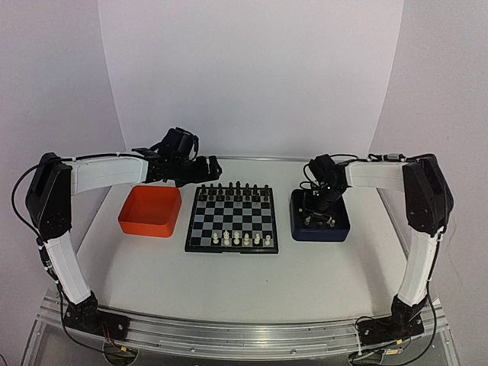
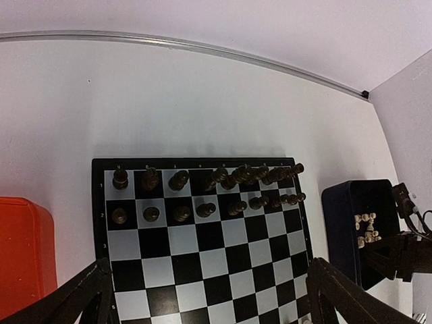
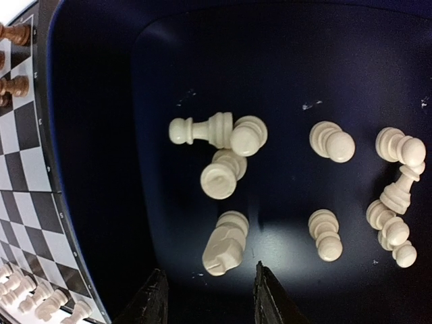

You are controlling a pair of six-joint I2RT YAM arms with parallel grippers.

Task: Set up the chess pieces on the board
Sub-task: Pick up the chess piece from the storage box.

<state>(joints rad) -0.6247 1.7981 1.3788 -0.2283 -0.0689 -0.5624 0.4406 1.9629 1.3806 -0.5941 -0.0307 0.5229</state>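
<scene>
A: Status, near side first?
B: A row of white pieces [image 1: 236,239] is stood upright along the near edge of the board [image 1: 231,217]. The board is set between the orange tray [image 1: 145,226] on the left and the blue tray [image 1: 320,235] on the right.
A: Other white pieces?
B: About ten are seen loose on the floor of the blue tray, most standing upright. The right gripper [image 3: 208,287] is positioned down inside that tray; its fingers [image 3: 150,300] are parted, with nothing clamped between them. One of the upright pieces is found just ahead of the gap.
A: Far side?
B: Black pieces [image 2: 179,180] are lined up on the two far rows of the board. The left gripper [image 1: 207,169] is held over the board's far left side, spread wide, with nothing gripped.
</scene>
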